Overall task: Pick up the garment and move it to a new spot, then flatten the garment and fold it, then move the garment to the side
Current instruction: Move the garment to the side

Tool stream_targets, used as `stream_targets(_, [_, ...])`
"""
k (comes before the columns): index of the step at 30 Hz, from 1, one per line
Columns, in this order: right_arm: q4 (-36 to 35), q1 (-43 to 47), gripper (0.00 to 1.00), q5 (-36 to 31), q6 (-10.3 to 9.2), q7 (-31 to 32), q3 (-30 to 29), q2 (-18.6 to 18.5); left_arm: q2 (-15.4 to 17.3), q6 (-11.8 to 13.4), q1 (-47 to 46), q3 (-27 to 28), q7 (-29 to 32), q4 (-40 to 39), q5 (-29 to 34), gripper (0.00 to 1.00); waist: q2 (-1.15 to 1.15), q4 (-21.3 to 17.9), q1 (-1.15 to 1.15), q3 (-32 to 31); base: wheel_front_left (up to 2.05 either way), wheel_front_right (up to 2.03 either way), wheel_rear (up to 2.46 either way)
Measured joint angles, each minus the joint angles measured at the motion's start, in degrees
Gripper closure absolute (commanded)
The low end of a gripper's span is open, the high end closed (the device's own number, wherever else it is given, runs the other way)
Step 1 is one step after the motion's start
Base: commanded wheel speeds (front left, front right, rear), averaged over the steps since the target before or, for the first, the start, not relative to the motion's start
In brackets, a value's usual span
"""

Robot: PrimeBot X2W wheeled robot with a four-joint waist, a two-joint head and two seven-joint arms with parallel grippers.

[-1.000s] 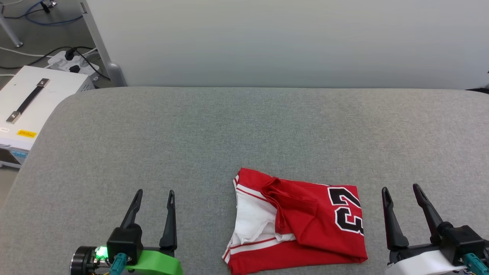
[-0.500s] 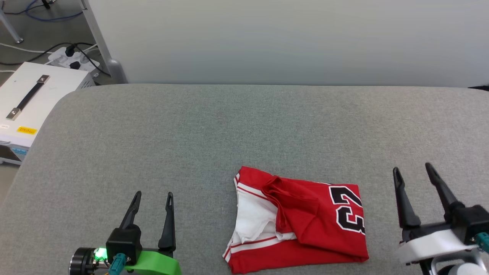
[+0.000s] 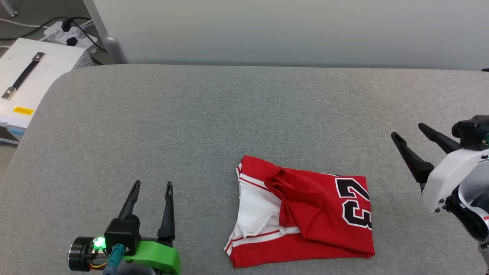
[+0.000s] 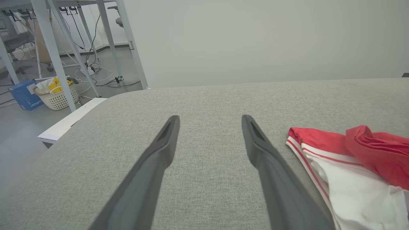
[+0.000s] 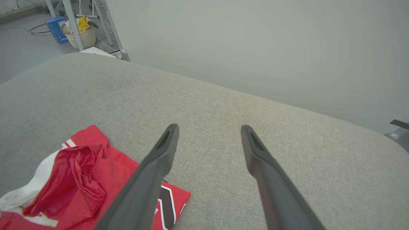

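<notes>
Your shirt (image 3: pixel 305 214) lies bunched on the pad (image 3: pixel 191 114), near its front edge, between the left claw (image 3: pixel 153 183) and the right claw (image 3: pixel 407 130), nearer the right. Both stand wide and empty: the left raised, well apart from the shirt; the right raised beside it, tilted inward. Pinch only the loose red fold on top and you'll likely lift one layer while the rest drags or twists; go too deep and the tips may snag the pad.
</notes>
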Motion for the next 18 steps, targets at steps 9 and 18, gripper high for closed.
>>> stream_targets(9, [1.7, -0.8, 0.0, 16.5, 0.0, 22.1, 5.3, -3.7, -0.1, 0.0, -1.8, -0.4, 0.0, 0.1, 0.0, 0.0, 0.0, 1.3, 0.0, 2.6, 0.0, 0.0, 0.0])
stream_targets(18, [5.3, 1.3, 0.0, 20.4, 0.0, 27.7, 8.2, -3.5, -0.2, -0.2, -3.7, -1.1, 0.0, 0.2, -0.4, 0.0, 0.0, 3.1, 0.0, 5.6, 0.0, 0.0, 0.0])
